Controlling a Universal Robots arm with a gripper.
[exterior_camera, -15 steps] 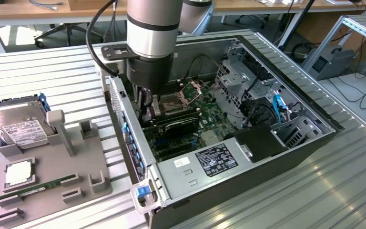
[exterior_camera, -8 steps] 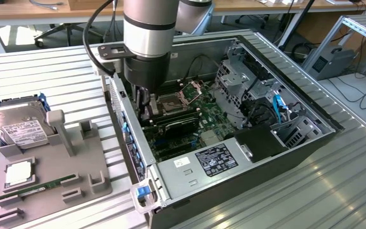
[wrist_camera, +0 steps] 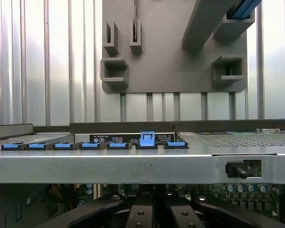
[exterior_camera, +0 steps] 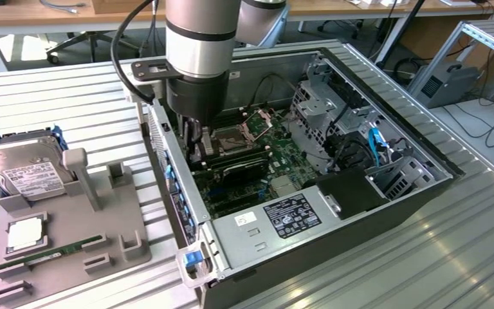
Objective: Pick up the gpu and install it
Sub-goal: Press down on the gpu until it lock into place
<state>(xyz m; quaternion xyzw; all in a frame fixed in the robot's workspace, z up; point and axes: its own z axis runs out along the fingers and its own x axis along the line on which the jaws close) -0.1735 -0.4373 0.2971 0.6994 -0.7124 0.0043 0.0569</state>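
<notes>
Install step in hand: gripper (exterior_camera: 202, 149) stood low inside computer case (exterior_camera: 419, 193), at card (exterior_camera: 238, 168) on motherboard (exterior_camera: 269, 180) (fingers' state: shut). Next move, by judgement, called for straight seating in slot.

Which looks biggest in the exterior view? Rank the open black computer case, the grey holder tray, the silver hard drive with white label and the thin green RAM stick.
1. Open black computer case
2. Grey holder tray
3. Silver hard drive with white label
4. Thin green RAM stick

The gaps in apparent size are plain, so nearness to the camera does not change the order.
</notes>
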